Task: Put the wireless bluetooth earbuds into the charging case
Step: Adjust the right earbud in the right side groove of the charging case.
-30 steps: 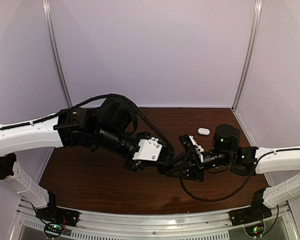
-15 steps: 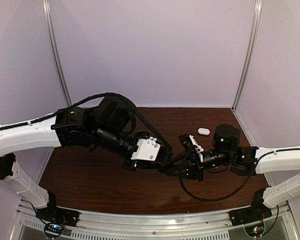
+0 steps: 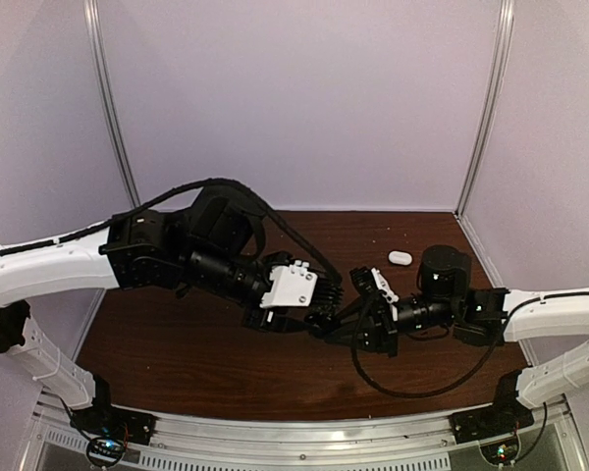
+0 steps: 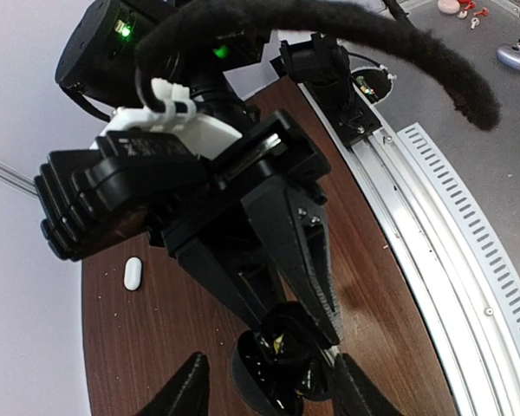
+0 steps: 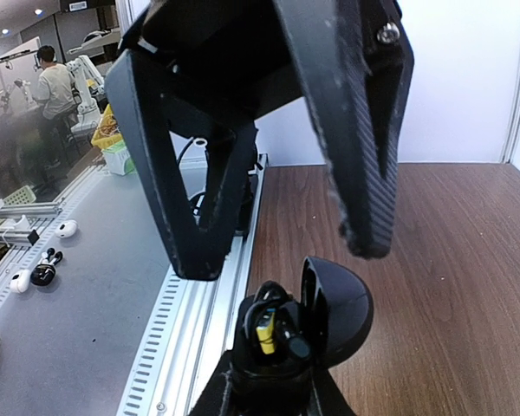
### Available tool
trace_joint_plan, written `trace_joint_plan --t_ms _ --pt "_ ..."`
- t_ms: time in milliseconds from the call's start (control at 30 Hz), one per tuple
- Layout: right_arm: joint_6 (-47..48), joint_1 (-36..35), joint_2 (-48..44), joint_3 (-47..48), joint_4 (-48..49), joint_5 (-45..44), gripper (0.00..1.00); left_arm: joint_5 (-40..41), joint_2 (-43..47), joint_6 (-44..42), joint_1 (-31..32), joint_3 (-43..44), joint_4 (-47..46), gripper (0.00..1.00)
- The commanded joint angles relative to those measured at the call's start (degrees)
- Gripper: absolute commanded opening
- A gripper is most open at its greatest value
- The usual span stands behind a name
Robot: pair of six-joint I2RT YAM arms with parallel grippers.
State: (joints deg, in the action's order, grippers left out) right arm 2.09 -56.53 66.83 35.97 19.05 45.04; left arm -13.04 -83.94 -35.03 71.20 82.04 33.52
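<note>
Top external view: saw both arms stretched in over the middle of the brown desk [image 3: 177, 353], wrists almost nose to nose. Found the left hand [image 3: 336, 312] reaching from the left side and the right hand [image 3: 353, 332] from the right, tips overlapping in a dark tangle (too dark there to sort finger from finger). Spotted a white oval pebble, lying flat on the desk near the far right corner, well apart from both hands and touched by neither.

Right wrist view: saw the right hand clamped narrow on a black round pod [image 5: 329, 312], held up off the desk with its hinged lid tipped open to the right. Made out a yellow bit and dark shapes in the base (could not tell what exactly). Saw the left hand's fingers [image 5: 186, 199] hanging above the pod, spread wide, one to each side, touching nothing.

Left wrist view: looked down past the right hand's body onto the same open pod, framed between the left fingertips at the picture's bottom, a gap showing on both sides. Caught the white pebble again beyond, on bare wood toward the far edge.
</note>
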Motion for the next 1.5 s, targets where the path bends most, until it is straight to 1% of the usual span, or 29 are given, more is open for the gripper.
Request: trace_joint_plan --t_ms 0,167,300,467,867,1000,1167,1300,1333,1467 --pt "1.0 -0.3 -2.4 0.2 1.2 -1.8 0.0 1.8 0.8 3.3 -0.2 -1.9 -4.8 0.53" --pt "1.2 -0.3 -3.3 0.0 1.7 -2.6 0.0 2.0 0.1 4.5 -0.2 -2.4 -4.5 0.54" --pt "0.8 -0.2 -3.7 0.0 2.1 -3.5 0.0 -0.1 -0.2 3.9 -0.2 -1.9 -4.1 0.54" --pt "-2.0 0.7 -4.2 -0.8 4.7 -4.0 0.0 -3.2 -0.6 2.8 0.0 -0.7 -3.5 0.51" --pt "-5.6 2.2 -4.5 -1.5 7.6 -4.3 0.0 -4.1 -1.4 0.9 0.9 -1.0 -3.1 0.41" --pt "-5.4 2.6 -4.8 -1.6 7.8 -4.4 0.0 -4.5 -1.6 1.2 0.9 -1.2 -3.2 0.41" --pt "-4.5 2.6 -4.6 -1.9 7.5 -3.4 0.0 -1.0 -1.5 1.6 1.0 -0.8 -3.5 0.46" --pt "-4.1 2.6 -4.4 -1.7 6.8 -2.4 0.0 4.6 -0.9 2.7 0.9 -1.2 -6.0 0.48" --pt "-4.0 2.6 -4.4 -1.8 6.8 -1.8 0.0 7.1 -0.7 3.1 0.9 -1.6 -7.0 0.48" --pt "-4.1 2.4 -4.4 -1.7 6.9 -0.6 0.0 13.2 -1.1 3.0 0.8 -2.1 -7.7 0.48"
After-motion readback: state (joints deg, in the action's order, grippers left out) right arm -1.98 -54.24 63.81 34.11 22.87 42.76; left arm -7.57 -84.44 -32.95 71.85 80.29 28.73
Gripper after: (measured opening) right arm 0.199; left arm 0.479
